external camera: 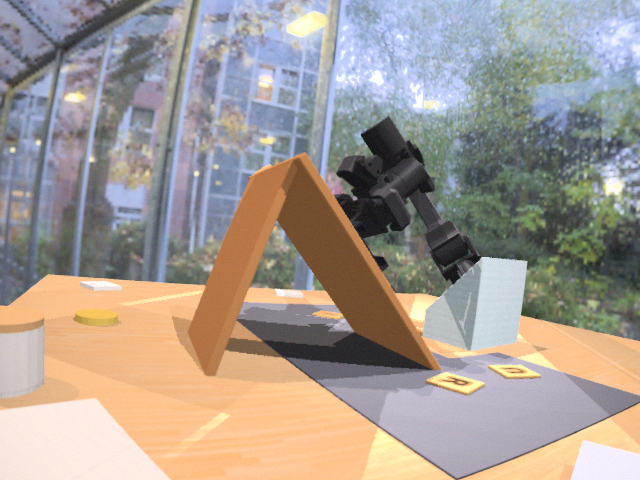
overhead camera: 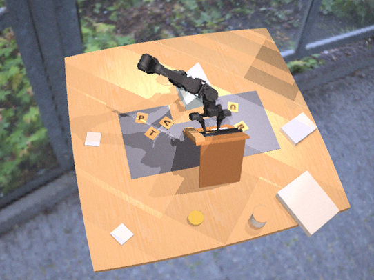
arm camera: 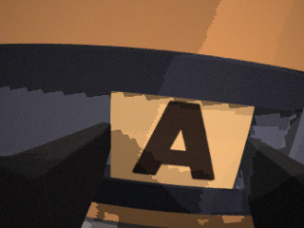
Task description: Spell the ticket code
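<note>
My gripper (overhead camera: 211,131) (arm camera: 179,141) is shut on the A tile (arm camera: 223,138), with one finger at each side. The tile reads upright in the wrist view and lies between the dark borders of the rail (arm camera: 95,66) (overhead camera: 231,131), on the tilted orange board (overhead camera: 221,164) (external camera: 330,248). Tiles P (overhead camera: 141,117), T (overhead camera: 152,133) and V (overhead camera: 166,122) lie left of the board. Tiles U (overhead camera: 232,107) (external camera: 514,370) and R (overhead camera: 241,125) (external camera: 454,382) lie behind its right end. The ticket's code is not readable.
A pale blue wedge block (external camera: 496,304) stands behind the board, near the arm. A yellow disc (overhead camera: 195,218) (external camera: 96,317) and a lidded cylinder (overhead camera: 258,217) (external camera: 18,356) are in front. A large white slab (overhead camera: 308,201) overhangs the counter edge; a smaller slab (overhead camera: 298,128) lies at right.
</note>
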{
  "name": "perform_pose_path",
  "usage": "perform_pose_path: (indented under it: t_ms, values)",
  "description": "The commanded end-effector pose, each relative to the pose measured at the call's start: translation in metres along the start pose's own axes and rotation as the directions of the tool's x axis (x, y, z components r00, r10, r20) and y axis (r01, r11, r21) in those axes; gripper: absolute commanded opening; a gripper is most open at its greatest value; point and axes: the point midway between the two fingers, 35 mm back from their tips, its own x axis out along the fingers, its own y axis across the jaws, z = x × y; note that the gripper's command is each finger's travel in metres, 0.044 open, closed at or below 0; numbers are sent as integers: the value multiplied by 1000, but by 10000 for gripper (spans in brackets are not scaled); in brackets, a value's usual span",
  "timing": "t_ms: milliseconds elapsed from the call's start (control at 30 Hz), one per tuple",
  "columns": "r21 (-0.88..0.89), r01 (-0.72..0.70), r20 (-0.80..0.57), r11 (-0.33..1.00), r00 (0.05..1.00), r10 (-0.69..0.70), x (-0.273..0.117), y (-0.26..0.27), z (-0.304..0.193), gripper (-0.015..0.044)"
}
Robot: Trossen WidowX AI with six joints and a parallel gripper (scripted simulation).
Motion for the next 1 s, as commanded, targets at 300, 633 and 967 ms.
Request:
perform_pose_path:
  t_ms: [300, 633, 967]
  values:
    - [1, -4, 4, 1000, 1000, 4, -1, -8, 1, 0]
    - [0, 1, 0, 1000, 1000, -1, 0, -10, 0, 53]
    - [1, -4, 3, 1000, 1000, 4, -6, -10, 0, 295]
